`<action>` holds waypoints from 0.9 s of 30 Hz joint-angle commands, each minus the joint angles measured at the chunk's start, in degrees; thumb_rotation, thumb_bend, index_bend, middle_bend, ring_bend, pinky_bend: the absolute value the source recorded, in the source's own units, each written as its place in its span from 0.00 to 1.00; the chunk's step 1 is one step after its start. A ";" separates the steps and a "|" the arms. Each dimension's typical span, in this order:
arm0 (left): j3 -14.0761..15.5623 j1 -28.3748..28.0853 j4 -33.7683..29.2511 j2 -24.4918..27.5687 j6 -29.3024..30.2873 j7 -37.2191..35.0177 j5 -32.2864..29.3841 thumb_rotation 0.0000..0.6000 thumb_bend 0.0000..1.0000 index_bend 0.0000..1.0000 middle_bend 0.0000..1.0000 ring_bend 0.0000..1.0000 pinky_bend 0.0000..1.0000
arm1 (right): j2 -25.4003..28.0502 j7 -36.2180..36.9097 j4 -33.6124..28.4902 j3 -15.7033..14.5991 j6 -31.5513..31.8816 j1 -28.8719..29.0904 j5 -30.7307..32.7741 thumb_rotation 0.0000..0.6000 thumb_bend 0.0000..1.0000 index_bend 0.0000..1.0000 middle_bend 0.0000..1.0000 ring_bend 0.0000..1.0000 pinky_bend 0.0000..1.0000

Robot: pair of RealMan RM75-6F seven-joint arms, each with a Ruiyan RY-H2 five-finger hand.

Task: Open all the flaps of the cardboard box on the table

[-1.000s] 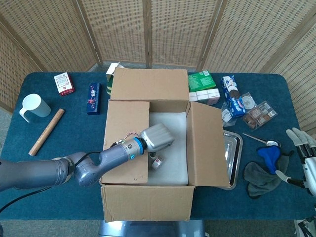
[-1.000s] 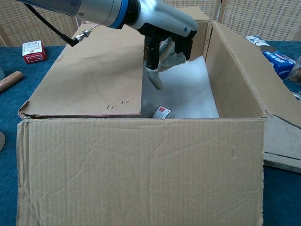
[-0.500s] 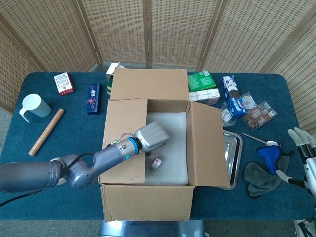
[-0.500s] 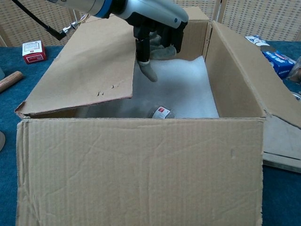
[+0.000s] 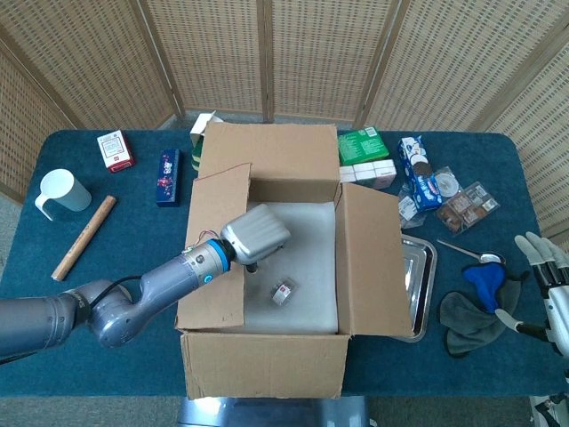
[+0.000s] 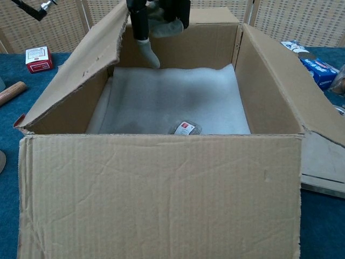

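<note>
As before, left robot hand (image 5: 256,233) higher, flap (image 5: 216,240) seemingly raised

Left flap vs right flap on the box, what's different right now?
The left flap is raised partway, slanting up and leaning inward over the box; the right flap is folded outward, past upright. The left hand is at the left flap's edge; nothing touches the right flap. Both are plain brown cardboard.

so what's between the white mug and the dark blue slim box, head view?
A wooden stick lies diagonally on the blue cloth between the white mug and the dark blue slim box; head view shows it.
</note>
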 commanded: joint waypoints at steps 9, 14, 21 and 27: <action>-0.28 4.61 -6.14 10.17 1.90 -1.53 3.59 1.00 0.19 0.79 0.89 0.75 0.74 | -0.13 -1.02 -0.64 -0.48 0.73 -0.21 -1.42 1.00 0.00 0.00 0.00 0.00 0.12; -0.35 7.39 -8.15 14.33 2.68 -2.70 5.36 1.00 0.19 0.79 0.89 0.75 0.74 | -0.14 -1.45 -0.98 -0.75 0.98 -0.31 -2.02 1.00 0.00 0.00 0.00 0.00 0.12; -0.58 11.91 -10.26 20.23 3.17 -4.69 8.92 1.00 0.19 0.79 0.89 0.75 0.74 | -0.16 -2.06 -1.43 -1.20 1.43 -0.44 -3.19 1.00 0.00 0.00 0.00 0.00 0.12; -0.19 16.66 -10.64 24.11 3.64 -7.08 11.82 1.00 0.19 0.79 0.89 0.75 0.74 | -0.17 -2.40 -1.68 -1.56 1.32 -0.35 -3.89 1.00 0.00 0.00 0.00 0.00 0.12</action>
